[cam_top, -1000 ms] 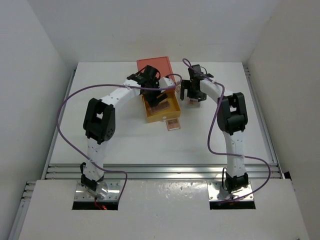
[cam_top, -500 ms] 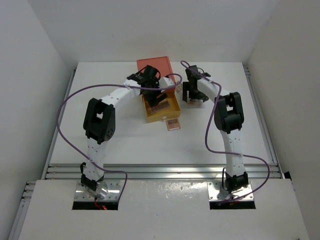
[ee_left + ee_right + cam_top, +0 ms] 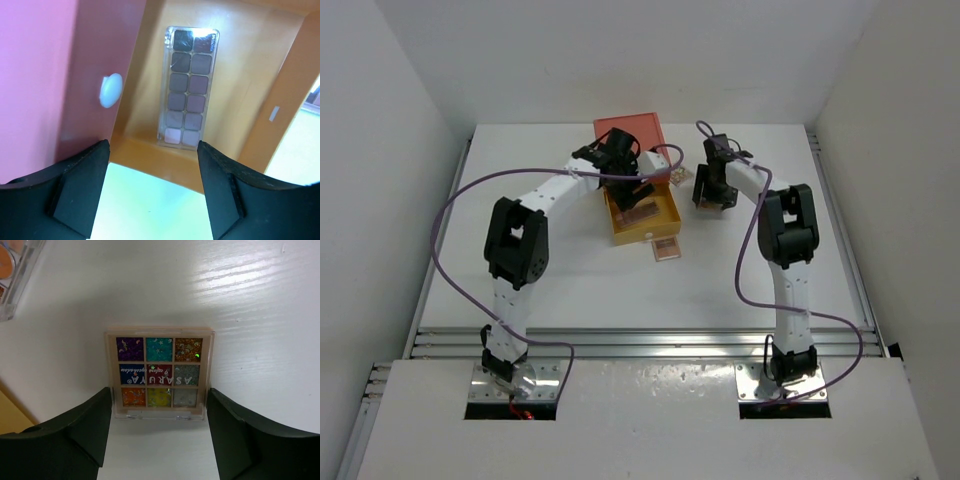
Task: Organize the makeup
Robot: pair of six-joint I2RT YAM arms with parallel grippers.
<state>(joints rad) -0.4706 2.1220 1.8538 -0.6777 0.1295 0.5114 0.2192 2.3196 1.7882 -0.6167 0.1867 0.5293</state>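
Left pincer (image 3: 152,167) gaped wide above one long palette (image 3: 189,87) lying lengthwise in the drawer (image 3: 245,95); right pincer (image 3: 159,412), wide, straddled one square palette (image 3: 159,375)

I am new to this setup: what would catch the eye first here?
A yellow-orange open drawer box mid-table holds a long clear-cased palette of purple shades. Beside it, a square nine-colour glitter palette lies on the white table between the fingers of the open right hand.

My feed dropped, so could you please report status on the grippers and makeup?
Left gripper jaws open, above long purple-toned palette in yellow drawer. Right gripper jaws open, straddling square nine-pan glitter palette on white table. No obstruction seen.
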